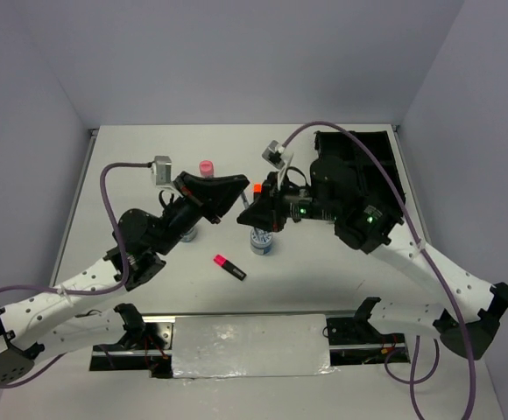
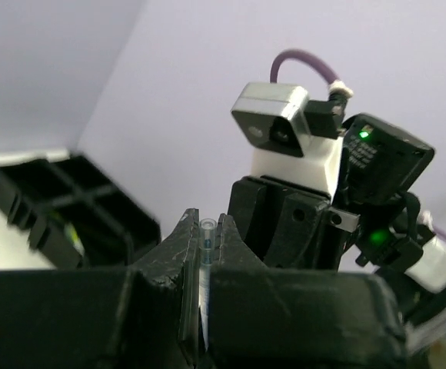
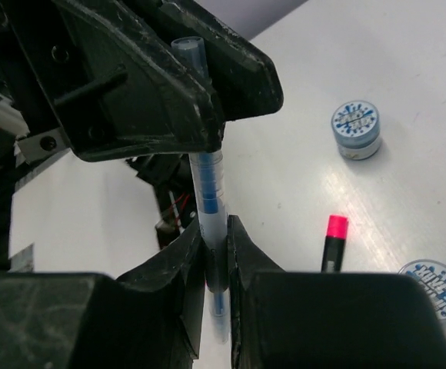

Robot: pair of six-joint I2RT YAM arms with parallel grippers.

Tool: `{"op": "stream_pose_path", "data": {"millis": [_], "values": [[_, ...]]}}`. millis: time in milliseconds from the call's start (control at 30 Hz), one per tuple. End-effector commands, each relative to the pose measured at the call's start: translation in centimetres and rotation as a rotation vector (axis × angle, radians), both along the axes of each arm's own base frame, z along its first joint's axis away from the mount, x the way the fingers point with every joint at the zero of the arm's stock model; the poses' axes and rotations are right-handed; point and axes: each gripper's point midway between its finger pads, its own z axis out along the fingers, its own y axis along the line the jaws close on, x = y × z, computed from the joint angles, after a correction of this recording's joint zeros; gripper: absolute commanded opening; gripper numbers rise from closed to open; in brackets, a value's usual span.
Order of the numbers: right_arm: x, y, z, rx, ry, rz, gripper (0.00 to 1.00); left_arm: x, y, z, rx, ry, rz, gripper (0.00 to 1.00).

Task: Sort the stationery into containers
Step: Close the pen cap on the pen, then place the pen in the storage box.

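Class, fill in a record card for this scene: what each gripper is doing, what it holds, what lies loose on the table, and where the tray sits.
Left gripper: shut on one end of the pen
Right gripper: shut on the same pen, further along it
Pen: clear with blue inside, off the table, held by both grippers
Loose on table: pink-capped highlighter; two blue-white tubs; pink bottle
Organiser tray: black, far right of the table; contents cannot be told

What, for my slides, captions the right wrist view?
Left claw and right claw grip one clear pen; pink-capped highlighter, two tubs on table.
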Motion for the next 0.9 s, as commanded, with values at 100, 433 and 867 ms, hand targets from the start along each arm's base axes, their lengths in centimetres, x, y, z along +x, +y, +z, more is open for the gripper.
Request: {"op": "stream_pose_path", "data": {"millis": [100,433,867], "values": [[3.0,-1.6,21.2,0.400,-0.378,-0.117,0.00,-7.5,-6.0,-13.1,0.288,0.200,-0.284,0.00],[6.3,-1.7,6.3,0.170,-0.180,-0.228,0.00,-2.7,-1.7,-11.2,0.448,0.246,0.086,0.05],[14.9,-19.1,-15.9,-0.260,0.246,-0.848,0.00,8.8,10.1,-0.8,0.467,0.447,0.651,0.99]]}}
